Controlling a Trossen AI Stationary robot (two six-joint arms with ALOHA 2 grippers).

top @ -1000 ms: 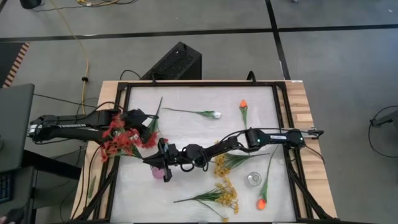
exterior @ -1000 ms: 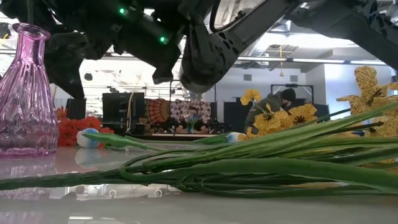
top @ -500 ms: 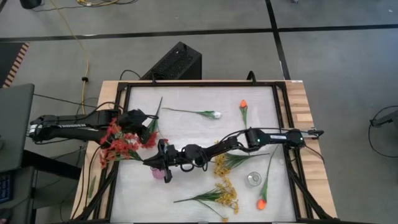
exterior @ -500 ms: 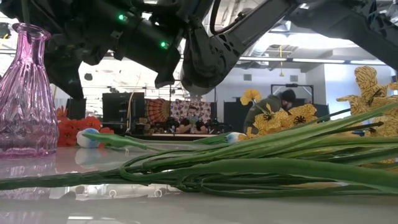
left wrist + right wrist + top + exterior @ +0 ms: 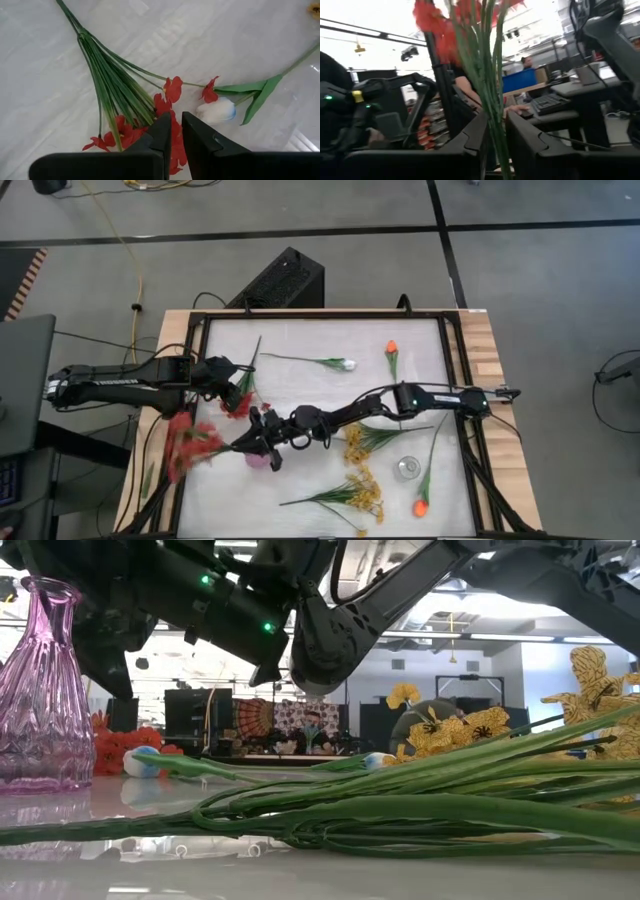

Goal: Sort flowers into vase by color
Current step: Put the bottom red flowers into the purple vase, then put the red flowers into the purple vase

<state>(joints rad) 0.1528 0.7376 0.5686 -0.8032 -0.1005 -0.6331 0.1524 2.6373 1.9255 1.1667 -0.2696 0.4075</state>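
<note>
My right gripper reaches across to the table's left half, above a purple glass vase, and is opening around a red flower bunch. The bunch's blossoms stick out toward the left edge. My left gripper is shut and empty. It hovers over a second red bunch that lies flat on the table beside a white bud. The vase also shows in the low view. My right gripper has the red bunch's green stems between its two fingers. The stems run on past the fingertips to the blossoms. The bunch is lifted clear of the table and points toward the left edge.
A white-bud flower and an orange tulip lie at the far side. Yellow sprays and a second orange tulip lie near the front. A clear glass vase stands at the right front. A black frame rims the table.
My right gripper has turned and swung the red bunch's blossoms from beside my left gripper toward the near-left edge. The bunch stays lifted clear of the table.
</note>
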